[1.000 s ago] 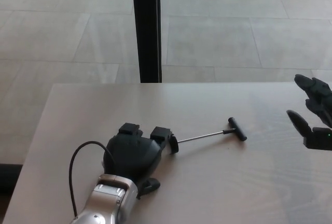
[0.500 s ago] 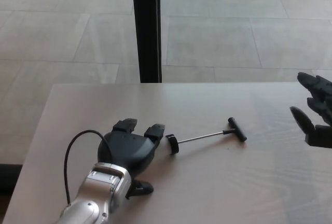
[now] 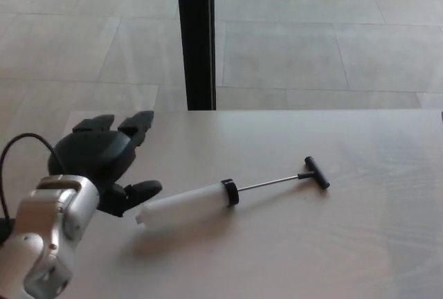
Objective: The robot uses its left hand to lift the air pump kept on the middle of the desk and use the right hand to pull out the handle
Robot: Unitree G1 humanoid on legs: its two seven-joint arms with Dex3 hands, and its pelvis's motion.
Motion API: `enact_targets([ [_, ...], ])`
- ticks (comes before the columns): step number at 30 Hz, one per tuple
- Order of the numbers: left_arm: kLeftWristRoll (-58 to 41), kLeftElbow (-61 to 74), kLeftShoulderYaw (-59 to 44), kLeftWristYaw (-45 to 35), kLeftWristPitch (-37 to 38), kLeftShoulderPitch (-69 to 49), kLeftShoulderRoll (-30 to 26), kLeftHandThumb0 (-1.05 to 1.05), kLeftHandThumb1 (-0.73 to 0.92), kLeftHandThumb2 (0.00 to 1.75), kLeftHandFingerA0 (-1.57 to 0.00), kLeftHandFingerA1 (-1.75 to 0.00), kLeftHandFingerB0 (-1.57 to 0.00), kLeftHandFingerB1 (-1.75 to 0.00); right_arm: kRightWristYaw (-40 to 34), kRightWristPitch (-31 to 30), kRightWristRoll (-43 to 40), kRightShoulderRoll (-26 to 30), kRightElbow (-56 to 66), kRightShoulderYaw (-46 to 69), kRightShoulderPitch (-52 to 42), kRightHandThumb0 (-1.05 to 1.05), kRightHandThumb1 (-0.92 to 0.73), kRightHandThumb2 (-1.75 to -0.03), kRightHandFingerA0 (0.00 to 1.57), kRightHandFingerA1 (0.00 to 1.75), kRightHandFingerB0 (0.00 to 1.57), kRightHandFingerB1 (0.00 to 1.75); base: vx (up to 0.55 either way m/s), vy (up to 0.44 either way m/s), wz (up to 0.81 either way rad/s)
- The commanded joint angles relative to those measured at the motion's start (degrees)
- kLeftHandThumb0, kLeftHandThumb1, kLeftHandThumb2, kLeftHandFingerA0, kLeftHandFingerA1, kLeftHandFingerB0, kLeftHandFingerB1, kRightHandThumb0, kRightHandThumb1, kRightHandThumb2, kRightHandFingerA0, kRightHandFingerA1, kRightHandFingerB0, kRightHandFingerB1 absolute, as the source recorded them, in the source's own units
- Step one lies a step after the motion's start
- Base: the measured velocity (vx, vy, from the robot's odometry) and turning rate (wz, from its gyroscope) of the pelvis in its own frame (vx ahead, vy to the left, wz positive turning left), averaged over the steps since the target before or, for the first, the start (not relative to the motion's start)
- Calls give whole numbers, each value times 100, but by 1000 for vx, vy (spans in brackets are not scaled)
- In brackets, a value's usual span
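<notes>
At the left, the robot's black left hand (image 3: 104, 160) hovers over the pale wooden tabletop (image 3: 332, 243), fingers spread and grasping nothing, its thumb tip just beside the pump's blunt end. The translucent white cylindrical air pump (image 3: 185, 205) lies flat mid-table, black collar rightward, thin metal rod drawn out to the black T-shaped handle (image 3: 315, 172). The right hand is out of sight. Judging by this, the handle is already extended, and the pump rests unheld.

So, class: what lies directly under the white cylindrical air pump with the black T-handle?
Only the pale wooden desk lies under the white air pump, which rests flat on it, rod pulled out to the black T-handle. The black left hand sits beside it, open. The underside's contact strip is hidden.
</notes>
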State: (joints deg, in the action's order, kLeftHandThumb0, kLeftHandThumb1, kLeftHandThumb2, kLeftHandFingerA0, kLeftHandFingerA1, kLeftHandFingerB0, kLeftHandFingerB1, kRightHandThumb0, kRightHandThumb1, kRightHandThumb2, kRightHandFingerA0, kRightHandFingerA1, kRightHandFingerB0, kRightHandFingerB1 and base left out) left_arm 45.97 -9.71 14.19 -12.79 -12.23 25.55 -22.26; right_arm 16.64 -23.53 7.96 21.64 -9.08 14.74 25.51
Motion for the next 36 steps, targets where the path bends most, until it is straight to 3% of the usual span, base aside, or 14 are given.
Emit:
enact_targets([
  [1,-4553,-351,-4634,-1437,-246,-787,-455,-90,69,110,-3,-23,-8,-19,65,738,-733,1870,-1691,1794,-97,-77,-80,-66,0,6,0,21,0,0,0],
  [4,-4870,-790,-6114,-1296,-390,-1391,-779,-81,67,110,-1,-32,-6,-21,-421,1004,-770,2750,-2655,2655,-531,-84,-59,-104,0,21,0,18,0,0,0],
  [5,-4942,-741,-6354,-1203,-547,-1429,-717,-88,83,66,-5,-43,-14,-34,-503,1010,-781,2822,-2735,2776,-630,-82,-59,-104,0,24,2,23,0,0,0],
  [10,-5093,-1394,-7392,-970,-752,-2311,-713,-92,66,106,-1,-36,-11,-36,-971,1161,-1062,3249,-3571,3861,-1699,-90,-64,-102,0,39,10,16,0,0,0],
  [11,-5139,-1954,-7542,-858,-459,-2710,-755,-89,83,65,0,-52,-9,-38,-1061,1287,-1217,3248,-3769,4257,-2173,-84,-61,-101,2,35,7,23,0,0,0],
  [21,-5540,-4738,-7669,648,709,-2580,-217,-78,80,65,-9,-58,-15,-40,-1777,1926,-1860,2310,-4367,5026,-3323,-40,-40,-102,2,53,0,51,0,0,0],
  [22,-5624,-4954,-7828,982,761,-2552,-99,-78,80,64,-14,-62,-21,-41,-1745,2028,-1938,2192,-4489,5032,-3347,-86,-61,-99,3,52,0,39,0,0,0],
  [23,-5730,-5091,-7962,1189,850,-2511,-4,-74,61,102,-17,-62,-18,-53,-1628,1942,-2096,2130,-4542,5142,-3310,-74,-57,-96,2,50,5,34,0,0,0],
  [26,-5505,-5317,-7870,1697,1090,-2550,217,-71,85,65,-18,-67,-26,-53,-1418,1925,-2343,1963,-4667,5301,-3274,-72,-60,-100,1,36,0,26,0,0,0],
  [27,-5189,-5329,-7617,1879,971,-2655,365,-74,79,61,-31,-150,-42,-76,-1529,1878,-2246,1785,-4678,5160,-3224,-78,-62,-101,3,39,1,28,0,0,0],
  [28,-5015,-5291,-7478,1725,840,-2716,364,-73,78,64,-18,-107,-44,-76,-1478,1969,-2224,1667,-4665,5105,-3199,-78,-63,-102,2,38,5,28,0,0,0],
  [29,-4812,-5150,-7365,1741,513,-2757,376,-78,55,97,-64,-118,-69,-117,-1449,2073,-2175,1502,-4581,5027,-3170,-77,-63,-102,1,52,0,34,0,0,0],
  [31,-4542,-4714,-7219,1553,-193,-2821,405,-69,78,61,-36,-123,-48,-127,-1638,1884,-2068,1176,-4271,4932,-3088,-73,-82,-64,7,45,10,30,0,0,0],
  [36,-4721,-4746,-7428,1039,-306,-2705,464,-59,74,62,-22,-64,-29,-46,-1767,1756,-2286,575,-4398,5051,-2637,-69,-64,-94,14,56,11,44,0,0,0],
])
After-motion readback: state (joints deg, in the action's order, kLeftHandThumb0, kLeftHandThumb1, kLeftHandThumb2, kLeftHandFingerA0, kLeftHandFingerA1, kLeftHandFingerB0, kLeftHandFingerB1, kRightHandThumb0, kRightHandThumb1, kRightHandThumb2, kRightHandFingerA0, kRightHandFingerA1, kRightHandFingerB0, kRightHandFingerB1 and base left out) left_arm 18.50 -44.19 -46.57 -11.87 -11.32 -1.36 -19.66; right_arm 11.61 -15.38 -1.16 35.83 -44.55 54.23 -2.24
